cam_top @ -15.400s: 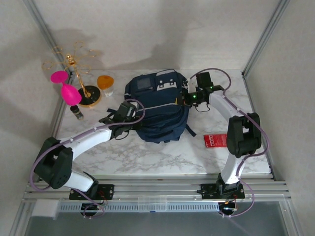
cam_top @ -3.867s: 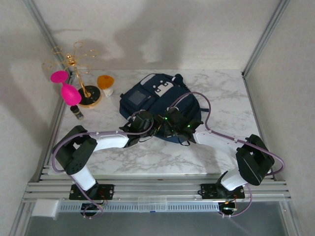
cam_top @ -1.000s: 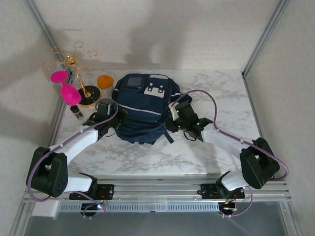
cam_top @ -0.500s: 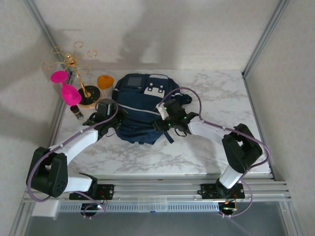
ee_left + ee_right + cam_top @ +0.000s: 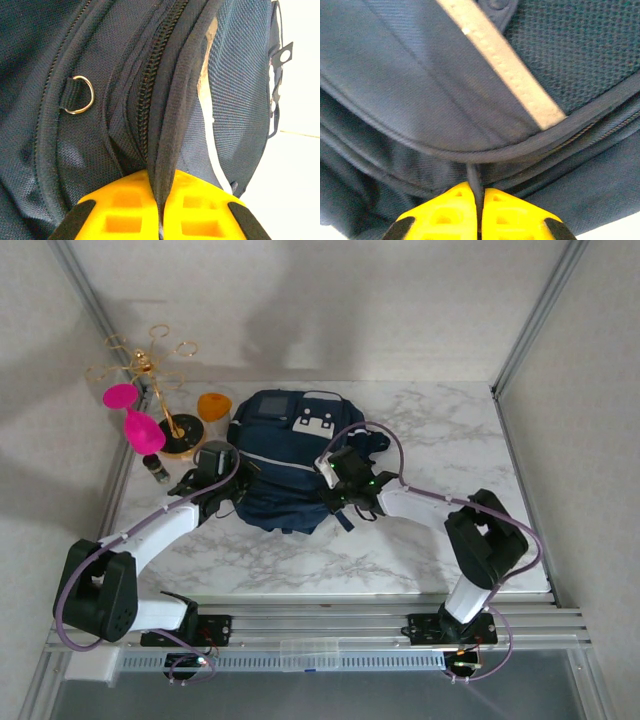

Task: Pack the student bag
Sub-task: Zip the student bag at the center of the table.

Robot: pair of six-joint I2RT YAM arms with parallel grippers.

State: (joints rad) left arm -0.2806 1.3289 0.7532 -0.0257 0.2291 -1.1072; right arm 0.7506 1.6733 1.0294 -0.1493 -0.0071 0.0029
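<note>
No legible text, label, brand or number in any view; white patch [image 5: 318, 424] on the student bag [image 5: 280, 455] too small to tell if it carries print; fabric close-ups from both wrist views show plain weave, no lettering.

Left of the left gripper [image 5: 233, 492], a small dark bottle [image 5: 157, 469] stands on the marble table [image 5: 440, 430]. Farther from the gripper, a gold wire stand [image 5: 160, 390] with a round dark base holds a pink goblet [image 5: 143, 430]. An orange cup [image 5: 213, 408] sits just beside that base.
</note>
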